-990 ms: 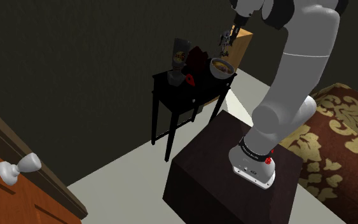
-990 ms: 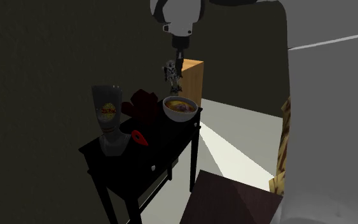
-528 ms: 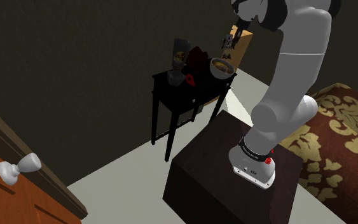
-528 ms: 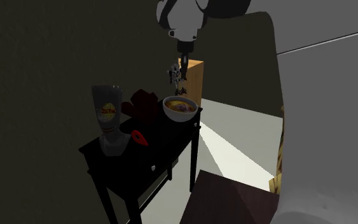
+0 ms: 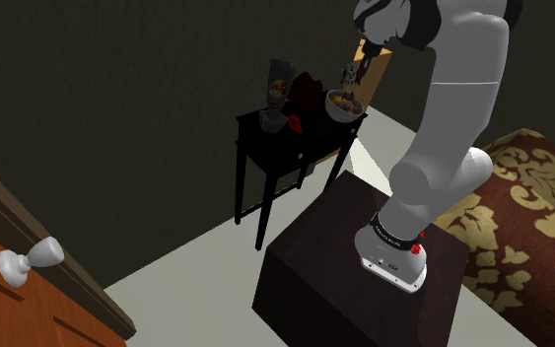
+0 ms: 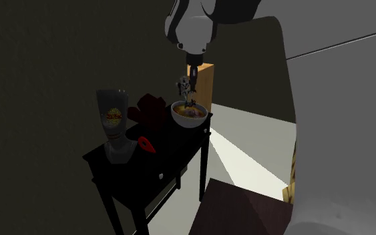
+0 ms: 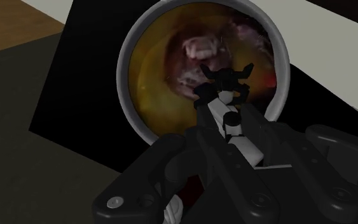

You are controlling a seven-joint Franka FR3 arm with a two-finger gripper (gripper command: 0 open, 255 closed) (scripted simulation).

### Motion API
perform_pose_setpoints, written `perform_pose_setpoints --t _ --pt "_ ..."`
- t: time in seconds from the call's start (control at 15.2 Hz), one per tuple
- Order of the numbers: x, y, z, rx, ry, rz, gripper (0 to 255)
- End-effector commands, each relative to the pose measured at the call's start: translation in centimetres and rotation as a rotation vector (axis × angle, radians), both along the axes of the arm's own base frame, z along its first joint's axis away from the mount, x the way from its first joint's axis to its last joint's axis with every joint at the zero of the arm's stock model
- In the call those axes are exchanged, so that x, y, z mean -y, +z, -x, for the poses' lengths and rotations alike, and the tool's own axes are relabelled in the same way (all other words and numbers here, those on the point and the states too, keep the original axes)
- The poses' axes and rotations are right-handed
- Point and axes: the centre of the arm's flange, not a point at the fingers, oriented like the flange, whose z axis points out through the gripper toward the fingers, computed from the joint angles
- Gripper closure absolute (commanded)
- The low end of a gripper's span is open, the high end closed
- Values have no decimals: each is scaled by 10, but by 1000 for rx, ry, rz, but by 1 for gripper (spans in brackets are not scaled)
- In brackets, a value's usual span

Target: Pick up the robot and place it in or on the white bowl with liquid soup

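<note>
A small black-and-white toy robot (image 7: 228, 111) hangs clasped between my gripper's (image 7: 225, 143) fingers, directly over the white bowl (image 7: 128, 89) of yellow-brown soup. In the second exterior view the robot (image 6: 185, 85) dangles just above the bowl (image 6: 190, 115), which stands at the far end of a small black side table (image 6: 136, 167). From the shoulder view the gripper (image 5: 357, 67) holds the robot (image 5: 349, 72) right over the bowl (image 5: 342, 104).
On the table stand a grey blender-like jar with a yellow label (image 6: 113, 127), a dark red object (image 6: 152, 111) and a small red item (image 6: 146, 143). A wooden box (image 6: 204, 83) stands behind the table. The dark stand (image 5: 364, 266) and a patterned bed (image 5: 531, 207) lie nearby.
The gripper has carried the robot downward, from higher above the bowl to right above the soup. Nothing on the table has moved.
</note>
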Motion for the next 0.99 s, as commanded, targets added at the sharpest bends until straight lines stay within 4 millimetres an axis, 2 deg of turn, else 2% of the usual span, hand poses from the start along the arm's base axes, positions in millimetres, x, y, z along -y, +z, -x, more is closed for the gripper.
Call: perform_pose_setpoints --t 0.0,0.2,0.73,0.79,0.92 --pt "0 -11 0 1 0 1 255" --pt "0 -27 0 1 0 1 255" --pt "0 -27 0 1 0 1 255" --pt "0 -27 0 1 0 1 0" --pt "0 -27 0 1 0 1 0"
